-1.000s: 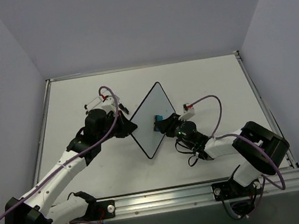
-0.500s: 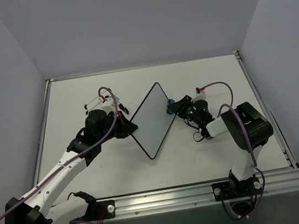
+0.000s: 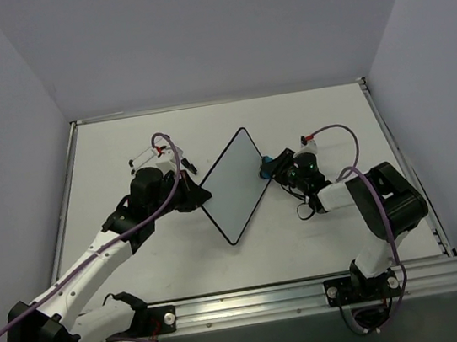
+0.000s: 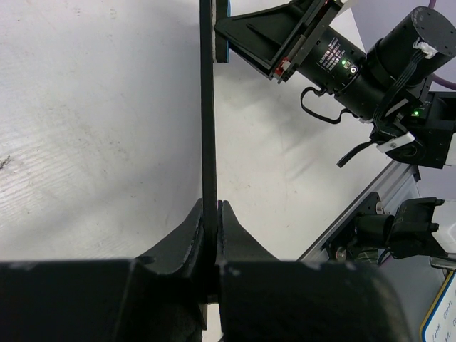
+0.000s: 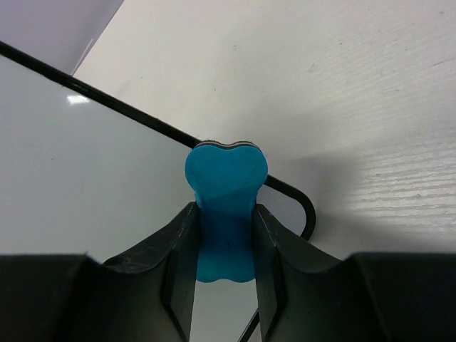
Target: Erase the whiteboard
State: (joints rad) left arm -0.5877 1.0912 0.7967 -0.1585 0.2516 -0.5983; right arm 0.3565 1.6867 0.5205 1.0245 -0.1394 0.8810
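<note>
— Jaws?
— Those of left gripper [image 4: 211, 214] clamp the whiteboard [image 3: 232, 186] by its edge. The right gripper [image 5: 224, 211] pinches blue eraser [image 5: 226, 171], board corner just beyond its tips.
— Progress?
— No writing visible; probably nearly done.

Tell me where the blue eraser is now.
Top view, right of centre: the blue eraser sits clamped in the right pincer, at the right edge of the whiteboard.

We find nothing legible. There's white print on the black motor housing [image 4: 333, 53] right of the whiteboard [image 4: 208, 107], too small to read. Blue handwriting on a card [image 4: 442, 317] further right is cut off.
</note>
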